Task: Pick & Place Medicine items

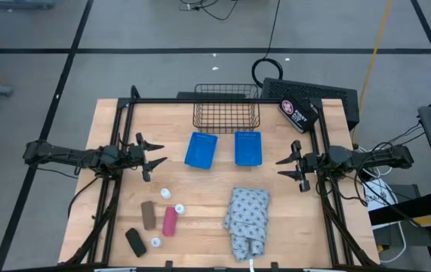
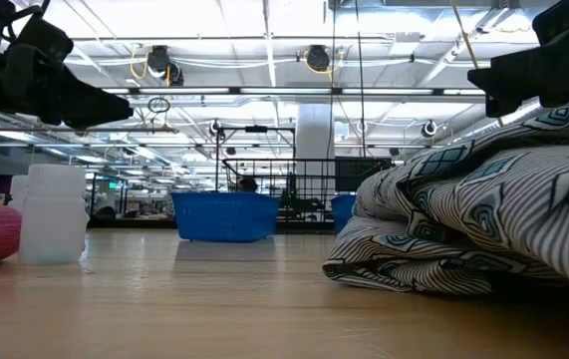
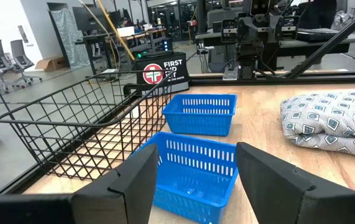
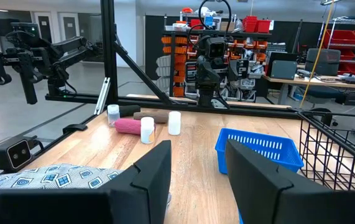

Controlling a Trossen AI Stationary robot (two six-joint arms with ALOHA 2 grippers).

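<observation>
The medicine items lie on the table's near-left part: three small white bottles (image 1: 166,193) (image 1: 179,208) (image 1: 155,242), a brown piece (image 1: 149,214), a pink piece (image 1: 170,221) and a black piece (image 1: 135,242). The right wrist view shows the bottles (image 4: 147,129) standing upright and the pink piece (image 4: 127,126) lying flat. My left gripper (image 1: 151,155) hovers open at the left side, beyond the items. My right gripper (image 1: 287,168) hovers open at the right side, facing left. Neither touches anything.
Two blue baskets (image 1: 201,149) (image 1: 247,148) sit mid-table, with a black wire basket (image 1: 226,108) behind them. A black first-aid pouch (image 1: 298,113) lies at the far right corner. A folded patterned cloth (image 1: 247,219) lies near the front edge. A black frame borders the table.
</observation>
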